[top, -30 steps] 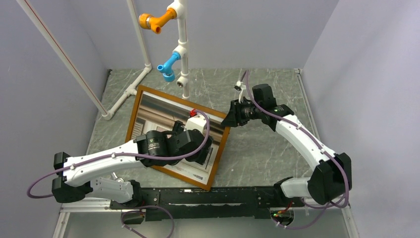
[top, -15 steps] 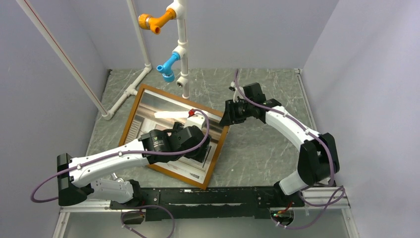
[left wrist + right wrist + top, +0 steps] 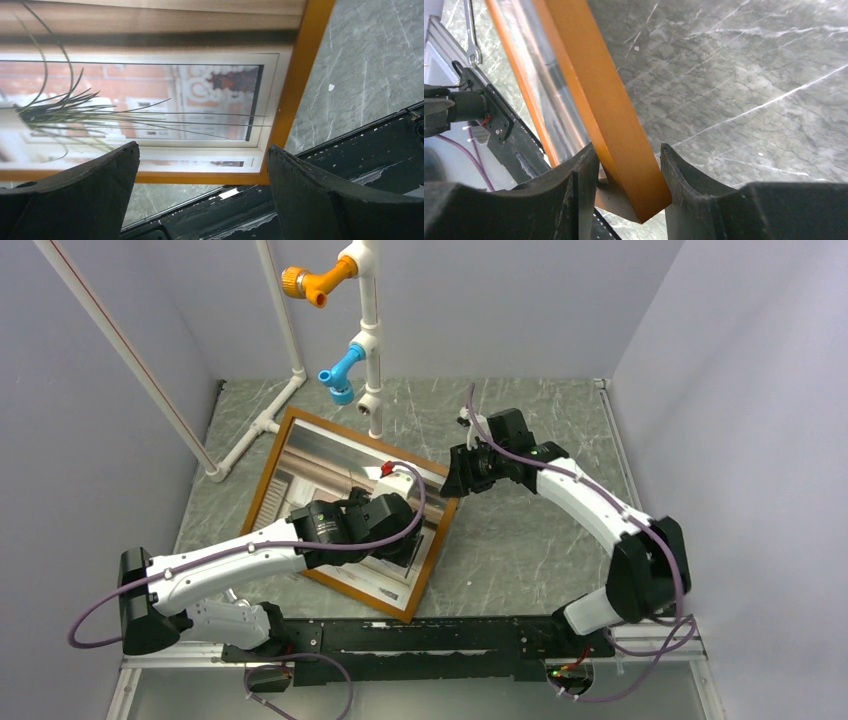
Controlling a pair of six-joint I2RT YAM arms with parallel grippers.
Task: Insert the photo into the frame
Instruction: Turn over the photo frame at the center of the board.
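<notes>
The frame, thin orange-brown wood, lies askew on the marble table with the photo of a spiky plant by a window inside it. My left gripper hovers wide open over the photo's near right part, holding nothing; its wrist view looks down on the photo and the frame's near corner. My right gripper is at the frame's right corner. In its wrist view the wooden corner stands between the parted fingers, with a slim gap at the right finger.
White pipes with an orange fitting and a blue fitting rise at the back, just behind the frame's far corner. A black rail runs along the near edge. Grey walls close in both sides.
My right arm has swung left, closer to the frame's corner, and its jaws have widened. The left arm has slid a little right over the photo, still open.
</notes>
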